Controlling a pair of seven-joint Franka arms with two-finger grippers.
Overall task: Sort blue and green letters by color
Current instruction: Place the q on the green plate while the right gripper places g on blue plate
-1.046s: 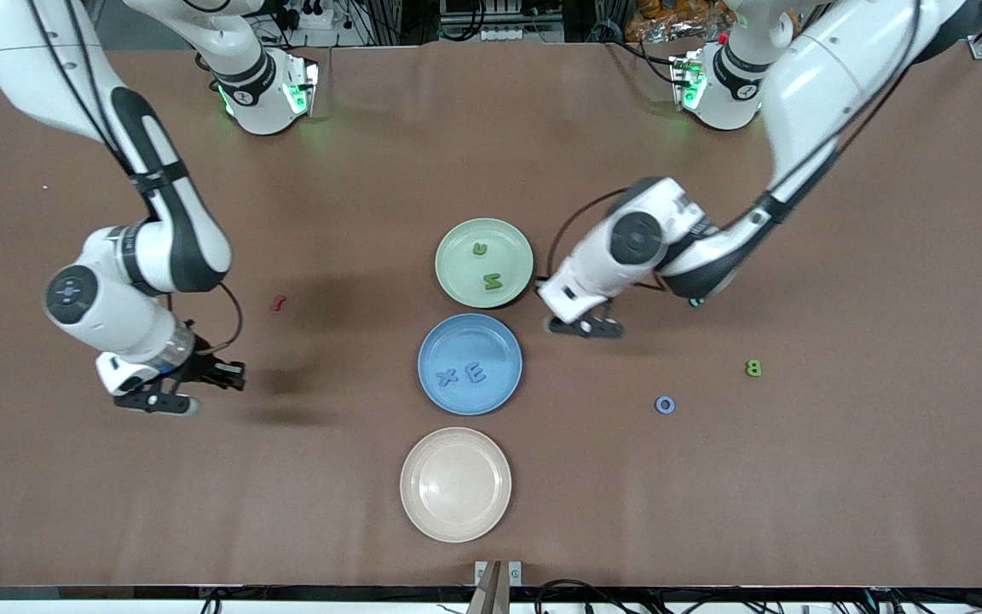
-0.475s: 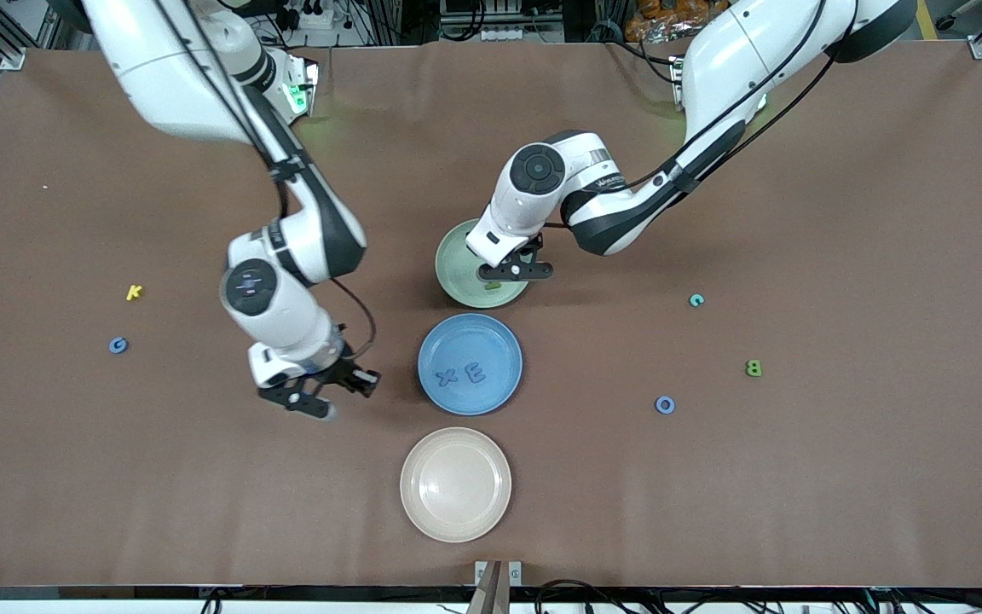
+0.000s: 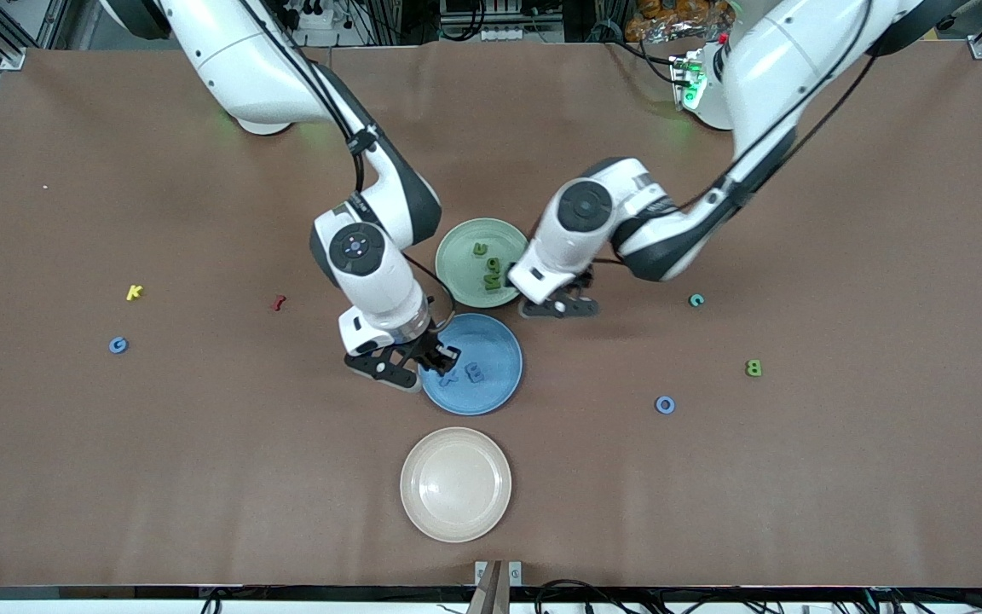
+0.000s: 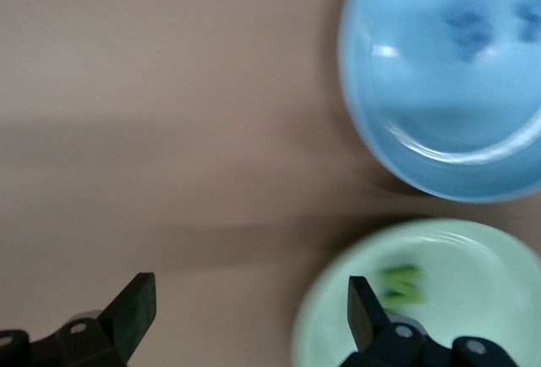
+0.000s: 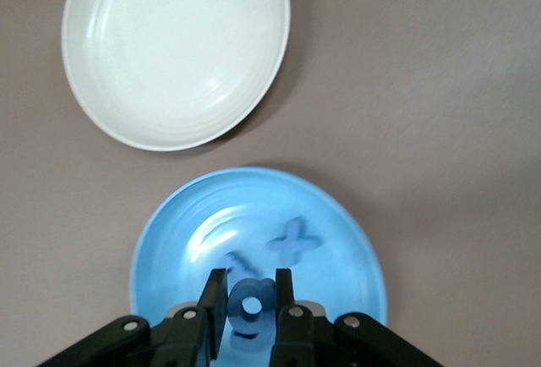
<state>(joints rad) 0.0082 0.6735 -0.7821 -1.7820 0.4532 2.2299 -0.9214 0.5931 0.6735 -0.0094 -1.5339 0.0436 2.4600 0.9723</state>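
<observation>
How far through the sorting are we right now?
Done: three green letters lie in the green plate, X and E in the blue plate. In hand: the right gripper, shut on a blue letter, is over the blue plate; the left gripper is open and empty beside the green plate. Left: blue G and O, green B, yellow K, a red letter and teal C on the table.

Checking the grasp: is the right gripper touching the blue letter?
Touching. The right wrist view shows the right gripper shut on the blue letter above the blue plate.
</observation>
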